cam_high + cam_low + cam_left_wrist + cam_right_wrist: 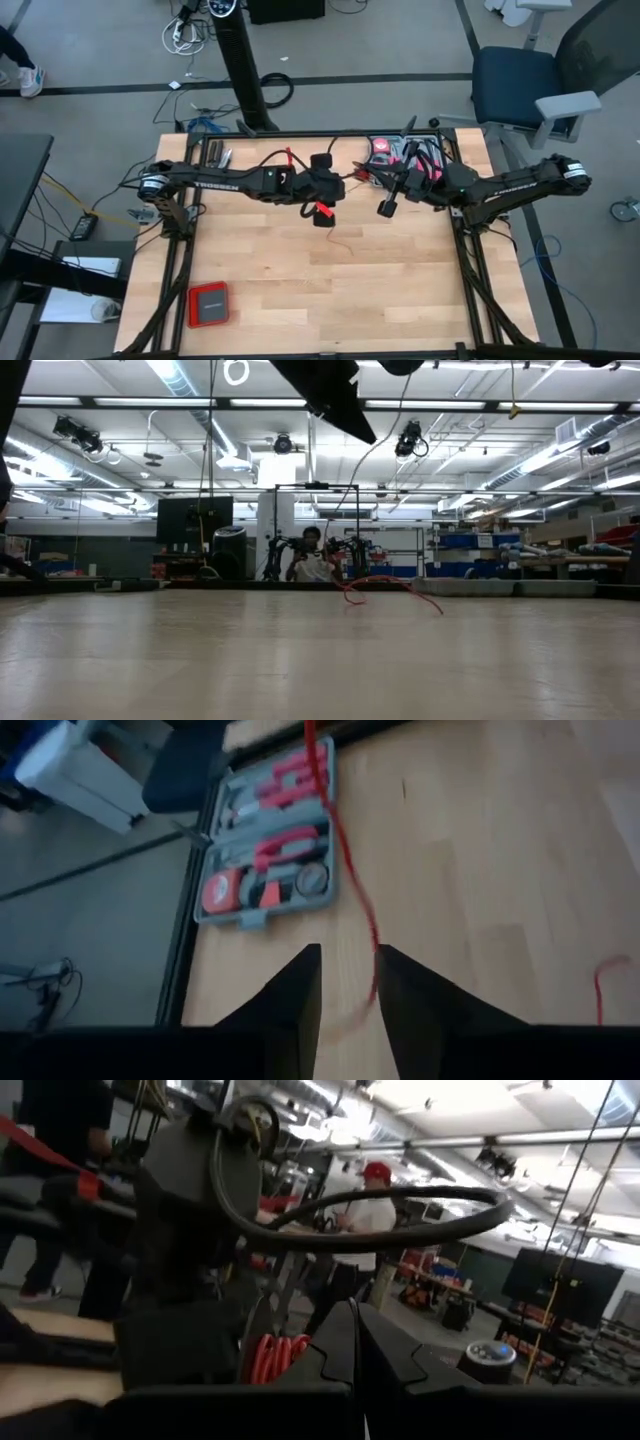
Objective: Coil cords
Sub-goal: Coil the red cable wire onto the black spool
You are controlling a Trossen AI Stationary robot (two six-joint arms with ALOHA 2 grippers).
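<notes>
Item: red cord (345,860), one very thin, long strand, partly coiled. Location: runs through the air above the light wood table (400,290) from the coiled bundle at the right gripper toward the left gripper (348,982); a loose end lies on the table nearer the front, seen as a small curl (340,243) in the high view and as a low red loop (385,588) in the low view. Left gripper: raised over the table's middle, fingers set a narrow gap apart, the cord passing at that gap; whether it is actually pinched cannot be told. Right gripper (355,1342): raised near the tool tray on the right side, fingers closed together, with the red coiled bundle of cord at them. Handling, by judgement: very light, limp, no stiffness to hold a loop; likely to spring, kink or slide out of smooth fingers; not fragile. Best taken near a free end, with the second gripper pinning a point along the strand so turns can be laid without dragging the rest. Also present: flat red box (208,304) at the front left corner, well apart.
</notes>
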